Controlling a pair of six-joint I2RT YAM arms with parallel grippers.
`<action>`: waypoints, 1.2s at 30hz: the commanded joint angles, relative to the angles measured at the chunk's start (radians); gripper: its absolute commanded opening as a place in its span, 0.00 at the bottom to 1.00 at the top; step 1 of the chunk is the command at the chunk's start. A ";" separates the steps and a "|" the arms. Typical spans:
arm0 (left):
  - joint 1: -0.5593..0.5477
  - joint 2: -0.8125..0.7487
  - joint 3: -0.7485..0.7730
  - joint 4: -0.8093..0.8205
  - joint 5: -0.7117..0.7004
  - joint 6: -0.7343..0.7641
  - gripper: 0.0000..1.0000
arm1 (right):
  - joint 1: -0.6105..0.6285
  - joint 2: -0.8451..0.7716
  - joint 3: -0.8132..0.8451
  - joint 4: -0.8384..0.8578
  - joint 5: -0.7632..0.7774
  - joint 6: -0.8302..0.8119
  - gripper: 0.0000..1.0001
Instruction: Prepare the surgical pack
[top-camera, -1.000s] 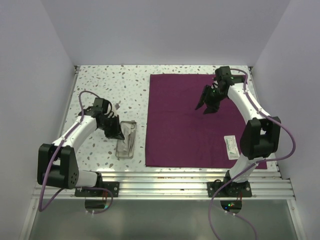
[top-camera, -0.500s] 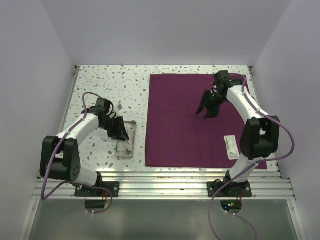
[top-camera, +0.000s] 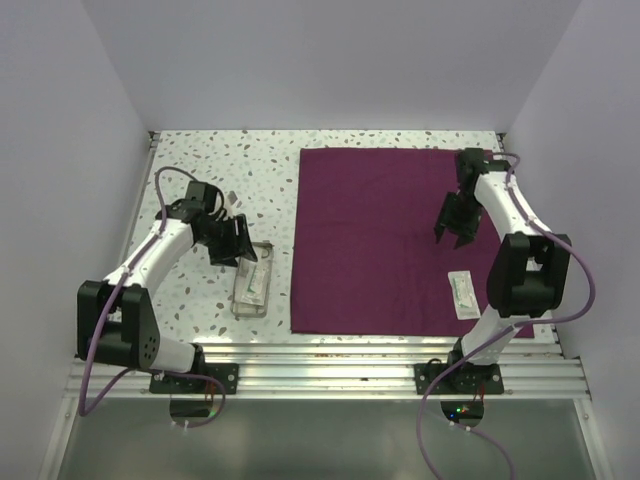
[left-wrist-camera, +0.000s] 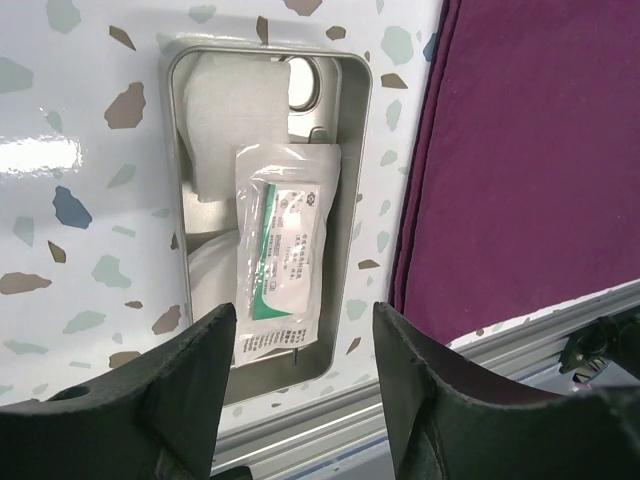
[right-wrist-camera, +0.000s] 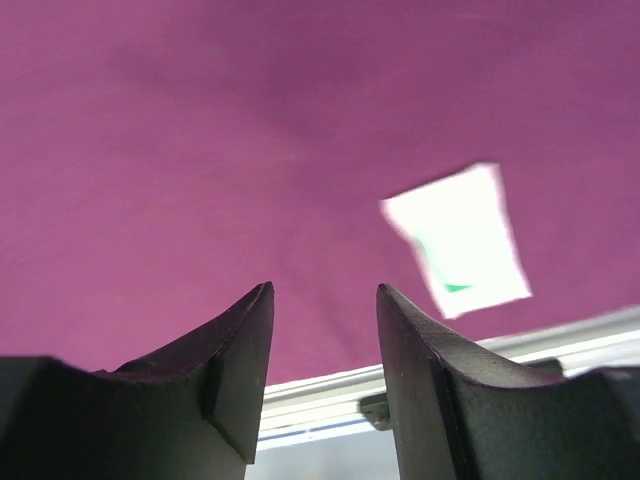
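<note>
Left claw (top-camera: 237, 243) and right claw (top-camera: 452, 222): both part open, empty.
Overhead: left by the small shiny rectangular steel tray (top-camera: 254, 292) on the speckled bench (top-camera: 200, 160); right above the large magenta cloth sheet (top-camera: 370, 240). Left wrist: sealed white packet (left-wrist-camera: 285, 240) hides most tray contents. Right wrist: second packet (right-wrist-camera: 458, 240), blurred.

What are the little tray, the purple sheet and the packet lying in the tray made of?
The tray looks like polished steel: grey, shiny walls with reflections. The purple sheet seems to be matte cloth, with a soft, rounded edge. The packet appears to be clear glossy plastic film over printed paper; what it holds I cannot tell.
</note>
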 joint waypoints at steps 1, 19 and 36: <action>0.002 -0.012 0.035 0.029 0.008 0.022 0.61 | -0.111 0.006 -0.077 -0.059 0.114 -0.046 0.49; -0.007 0.081 0.025 0.108 0.160 0.030 0.58 | -0.202 0.073 -0.228 0.113 0.076 -0.121 0.55; -0.010 0.130 0.034 0.124 0.189 0.019 0.58 | -0.235 0.183 -0.200 0.202 0.079 -0.190 0.52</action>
